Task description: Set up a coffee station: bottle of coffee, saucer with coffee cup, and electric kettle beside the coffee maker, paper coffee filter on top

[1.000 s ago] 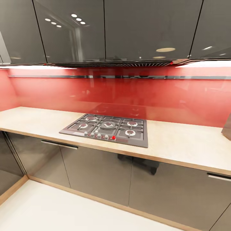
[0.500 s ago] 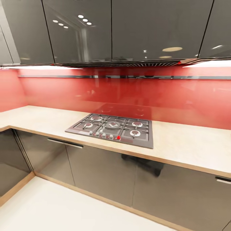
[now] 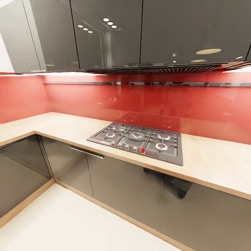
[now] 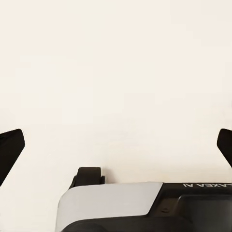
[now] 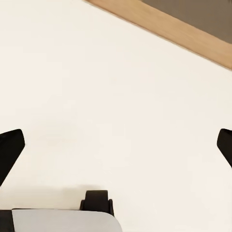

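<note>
Long light beige wood-grain countertop (image 3: pixel 216 160) w/ black gas hob (image 3: pixel 139 141), rigid, fixed, no grip pt needed; left gripper (image 4: pixel 116 145) & right gripper (image 5: pixel 116 145) spread wide, empty, over pale floor (image 5: pixel 96 72).

I see the countertop (image 3: pixel 216 160) as matt, pale beige wood-grain with a wood-coloured edge. At its middle, the gas hob (image 3: pixel 139 141) looks like dark matt metal; its knobs have a metallic sheen, one red. Behind, toward 12 o'clock, the red backsplash (image 3: pixel 139 101) is glossy, mirroring the hob. Upper cabinets (image 3: pixel 167 31) and lower cabinet doors (image 3: pixel 122 184) are grey, high-gloss, reflective. The floor (image 3: pixel 69 223) is smooth matt cream. Left gripper (image 4: pixel 116 145) and right gripper (image 5: pixel 116 145) fingertips look matt black, plastic-like.
</note>
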### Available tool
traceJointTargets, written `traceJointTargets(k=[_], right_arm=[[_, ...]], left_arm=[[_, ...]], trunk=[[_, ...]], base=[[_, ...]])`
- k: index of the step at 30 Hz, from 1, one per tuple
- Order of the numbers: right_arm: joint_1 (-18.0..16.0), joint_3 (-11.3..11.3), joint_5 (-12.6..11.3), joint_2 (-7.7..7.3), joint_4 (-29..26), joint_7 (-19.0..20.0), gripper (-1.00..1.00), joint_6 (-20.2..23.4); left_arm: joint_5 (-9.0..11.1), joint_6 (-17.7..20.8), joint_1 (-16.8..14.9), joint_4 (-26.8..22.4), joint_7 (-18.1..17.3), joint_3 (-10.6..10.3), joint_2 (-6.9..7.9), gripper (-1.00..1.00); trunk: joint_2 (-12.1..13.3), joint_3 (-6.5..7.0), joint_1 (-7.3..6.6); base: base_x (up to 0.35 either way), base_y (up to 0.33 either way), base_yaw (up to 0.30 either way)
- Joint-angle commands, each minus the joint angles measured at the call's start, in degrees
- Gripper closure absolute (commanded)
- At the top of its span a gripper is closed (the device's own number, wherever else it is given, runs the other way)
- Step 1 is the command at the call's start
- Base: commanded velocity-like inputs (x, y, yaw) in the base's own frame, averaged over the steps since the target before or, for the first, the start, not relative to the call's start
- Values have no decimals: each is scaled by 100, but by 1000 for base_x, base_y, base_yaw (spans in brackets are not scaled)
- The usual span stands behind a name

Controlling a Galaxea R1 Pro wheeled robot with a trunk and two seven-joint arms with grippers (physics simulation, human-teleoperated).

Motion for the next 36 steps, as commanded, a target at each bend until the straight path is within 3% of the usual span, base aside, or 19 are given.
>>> traceJointTargets(k=[1, 13, 36], right_arm=[[-3, 1, 4, -1, 3, -1, -100, -18], [-3, 9, 21, -1, 11, -1, -100, -18], [-2, 10, 22, -1, 12, -1, -100, -18]], left_arm=[[2, 4, 2, -9, 2, 10, -3, -100], [7, 1, 2, 6, 1, 12, -3, -100], [3, -1, 2, 9, 7, 8, -3, -100]], trunk=[[-2, -5, 0], [-2, -5, 0], [-2, -5, 0]], base=[[0, 0, 263], [141, 122, 154], [10, 8, 263]])
